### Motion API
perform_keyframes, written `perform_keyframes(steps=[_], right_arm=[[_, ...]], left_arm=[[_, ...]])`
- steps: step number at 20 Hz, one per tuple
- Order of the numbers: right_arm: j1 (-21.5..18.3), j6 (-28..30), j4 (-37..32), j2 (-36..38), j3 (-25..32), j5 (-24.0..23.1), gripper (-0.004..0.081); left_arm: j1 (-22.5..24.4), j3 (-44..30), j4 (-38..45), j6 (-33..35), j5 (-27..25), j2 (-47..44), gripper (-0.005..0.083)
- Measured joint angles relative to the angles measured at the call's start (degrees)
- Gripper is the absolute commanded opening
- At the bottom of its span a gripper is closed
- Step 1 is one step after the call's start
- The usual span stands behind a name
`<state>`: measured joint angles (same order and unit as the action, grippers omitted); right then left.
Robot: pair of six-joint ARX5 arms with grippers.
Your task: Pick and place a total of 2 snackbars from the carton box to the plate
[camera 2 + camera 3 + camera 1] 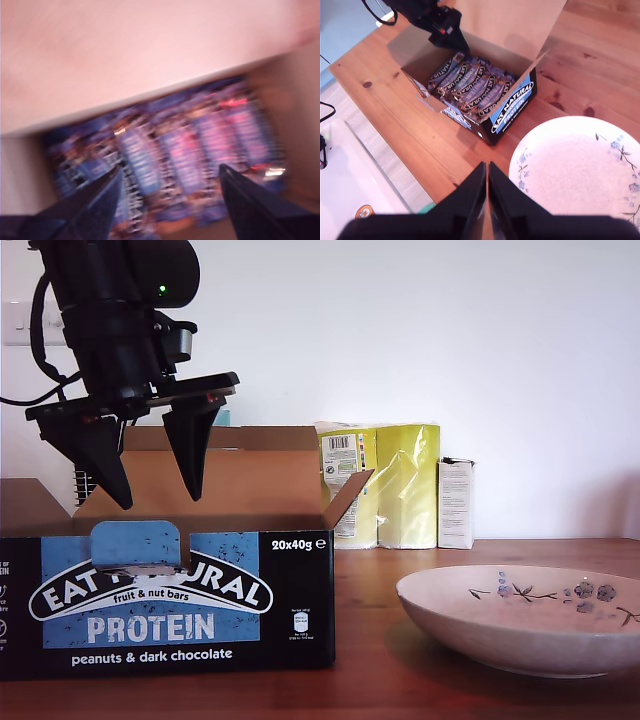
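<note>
My first gripper (160,502) hangs over the open carton box (200,610), jaws spread wide and empty, touching nothing. The snackbars (470,87) lie side by side in the box, blurred in the first wrist view. My second gripper (487,182) is closed on nothing, high above the table (410,130) beside the empty plate (520,625).

Carton box (165,602): black-and-blue printed front, brown flaps standing open, sitting just beside the plate. Snackbars (470,86): dark and blue shiny wrappers, lying side by side in a row inside the carton box. Plate (470,625): cream, blue flower sprigs, sitting upright.
</note>
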<state>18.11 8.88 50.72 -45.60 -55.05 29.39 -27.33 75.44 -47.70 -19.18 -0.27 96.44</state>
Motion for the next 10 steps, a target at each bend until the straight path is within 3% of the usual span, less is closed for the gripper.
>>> perform_keyframes(steps=[2, 6, 10], right_arm=[[0.00, 0.00, -0.15, 0.00, 0.00, 0.00, -0.0013], [0.00, 0.02, -0.24, 0.00, 0.00, 0.00, -0.0013], [0.00, 0.02, -0.31, 0.00, 0.00, 0.00, -0.0013]], left_arm=[[0.00, 0.00, -0.04, -0.17, 0.02, 1.55, 0.0579], [0.00, 0.00, -0.11, -0.46, 0.35, 6.21, 0.0400], [0.00, 0.00, 0.00, -1.46, 0.94, 6.75, 0.0374]])
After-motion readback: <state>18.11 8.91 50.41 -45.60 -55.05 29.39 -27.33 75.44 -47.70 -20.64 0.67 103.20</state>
